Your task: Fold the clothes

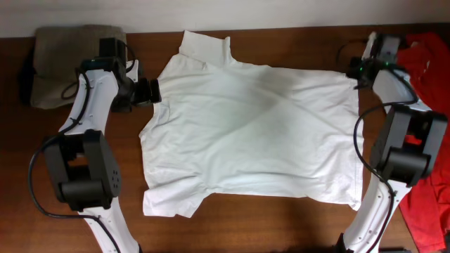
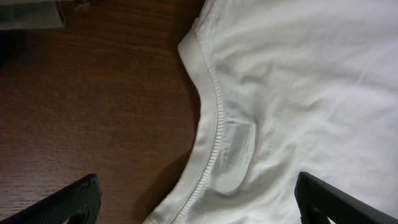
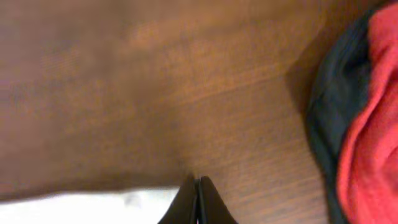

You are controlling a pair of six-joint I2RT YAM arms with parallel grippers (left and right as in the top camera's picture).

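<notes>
A white T-shirt (image 1: 253, 130) lies spread flat on the brown wooden table (image 1: 246, 228), neck to the left and hem to the right. My left gripper (image 1: 156, 91) is open at the neckline; in the left wrist view its fingers (image 2: 199, 191) straddle the ribbed collar (image 2: 208, 93) and the label (image 2: 236, 152) without touching them. My right gripper (image 1: 354, 70) is at the shirt's far right corner. In the right wrist view its fingers (image 3: 198, 182) are shut, with the white cloth edge (image 3: 93, 208) running up to them.
A folded tan garment (image 1: 70, 60) lies at the back left, behind the left arm. A red garment (image 1: 429, 53) with a dark edge lies along the right side, and also shows in the right wrist view (image 3: 370, 118).
</notes>
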